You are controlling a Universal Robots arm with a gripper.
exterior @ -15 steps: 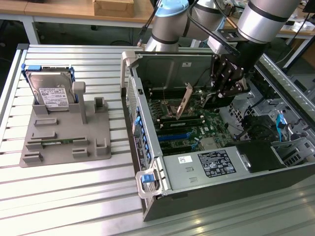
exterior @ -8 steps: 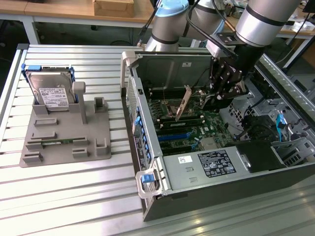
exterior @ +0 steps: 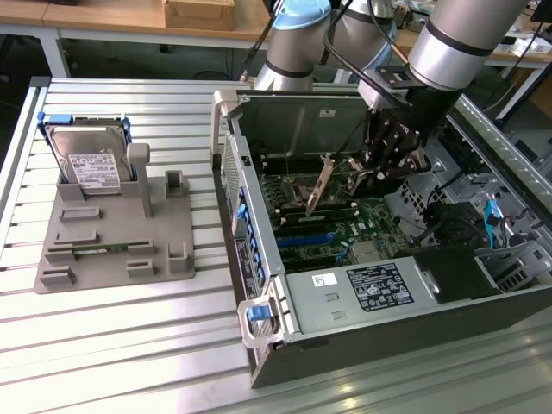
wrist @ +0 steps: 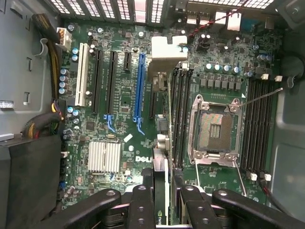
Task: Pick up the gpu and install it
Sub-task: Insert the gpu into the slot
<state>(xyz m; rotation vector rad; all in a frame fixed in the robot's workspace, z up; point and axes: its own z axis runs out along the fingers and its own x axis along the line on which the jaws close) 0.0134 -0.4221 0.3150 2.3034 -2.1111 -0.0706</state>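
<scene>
My end effector (wrist: 161,202) is clamped on the gpu (wrist: 161,191), card edge-on between my fingers (wrist: 142,205), one finger on each face. In the wrist view the card runs straight out from my fingertips, thin green edge toward the camera, silver bracket (wrist: 164,59) at the far end near the case's rear wall.

Beneath the card: the motherboard (wrist: 119,129). The card hangs over the strip between the blue slot (wrist: 139,88) and the memory slots beside the CPU socket (wrist: 214,129). Can't tell whether it's touching the board. Black slots (wrist: 112,81) and a white slot (wrist: 82,74) sit further off on the blue slot's other side, finned heatsink (wrist: 104,156) near them.

Exterior view: my end effector (exterior: 379,168) is down inside the open computer case (exterior: 267,259), gpu (exterior: 319,185) hanging tilted above the board. Case lies on its side on the table (exterior: 129,336).

Well apart, toward the exterior view's left: grey parts holder (exterior: 112,233) with a hard drive (exterior: 90,159) standing in it.
</scene>
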